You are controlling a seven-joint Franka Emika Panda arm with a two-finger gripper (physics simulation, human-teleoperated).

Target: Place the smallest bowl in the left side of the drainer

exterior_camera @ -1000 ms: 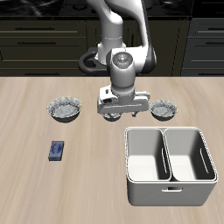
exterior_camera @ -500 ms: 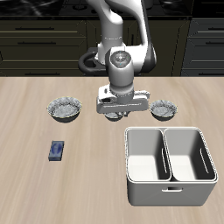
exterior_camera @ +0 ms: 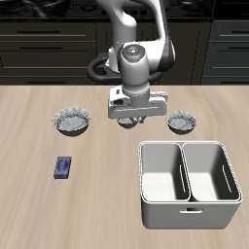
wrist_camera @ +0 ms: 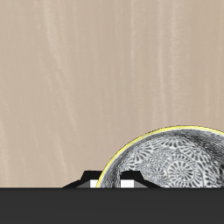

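My gripper [exterior_camera: 130, 118] hangs above the middle of the table, shut on the rim of the smallest bowl [exterior_camera: 129, 123], which is lifted a little off the wood. In the wrist view the fingertips [wrist_camera: 88, 180] sit at the yellow-edged rim of this grey-white patterned bowl [wrist_camera: 175, 162], and the gripper [wrist_camera: 109, 182] shows only partly. The drainer [exterior_camera: 188, 210], a white tub with two deep compartments and a central wall, stands nearer the table's front edge, apart from the gripper. Both compartments hold nothing.
The widest grey bowl [exterior_camera: 72, 121] sits on the table to one side of the gripper. The mid-sized patterned bowl [exterior_camera: 181, 122] sits to the other side, just behind the drainer. A small blue box [exterior_camera: 64, 167] lies nearer the front edge.
The gripper has risen from the table and the bowl has come up with it. The other bowls and the drainer have not moved.
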